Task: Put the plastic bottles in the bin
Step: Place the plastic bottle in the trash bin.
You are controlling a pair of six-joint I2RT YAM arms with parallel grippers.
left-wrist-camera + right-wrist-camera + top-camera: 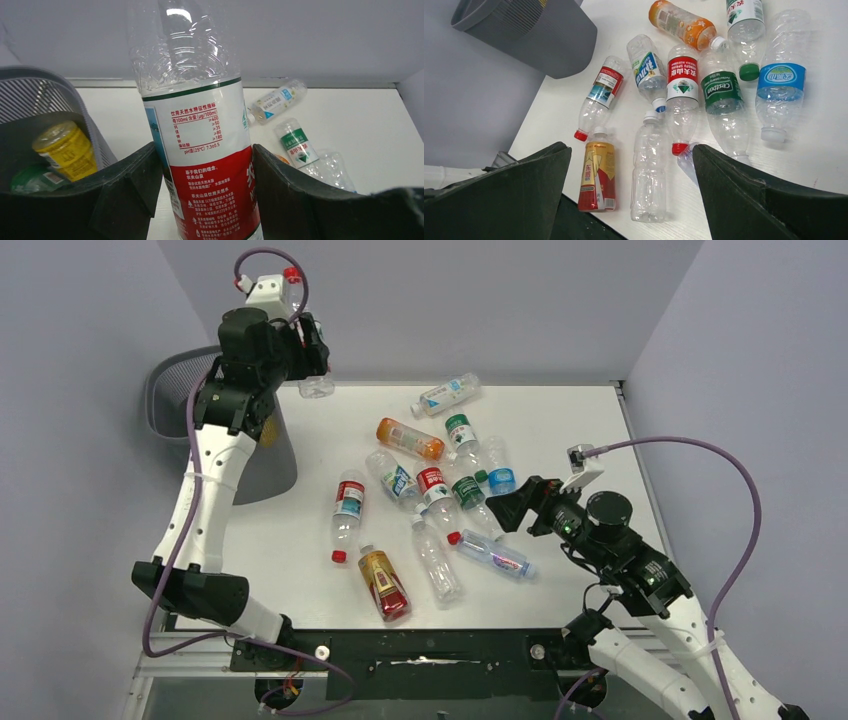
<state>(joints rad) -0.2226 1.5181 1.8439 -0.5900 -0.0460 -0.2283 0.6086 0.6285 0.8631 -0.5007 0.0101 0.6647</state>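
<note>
One bottle tight between left fingers near bin rim; right fingers wide, empty.

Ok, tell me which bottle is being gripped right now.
The clear bottle with the white-and-red label, clamped in the left gripper beside the bin. The others lie loose; the right gripper is open, empty.

you have a cluster of plastic bottles lying on their sides mid-table, mostly clear with red, green or blue labels, plus an orange bottle and an amber bottle. a clear red-and-white labelled bottle stands upright, clamped in the left gripper beside the bin. the bin is dark grey and holds a yellow bottle.
</note>
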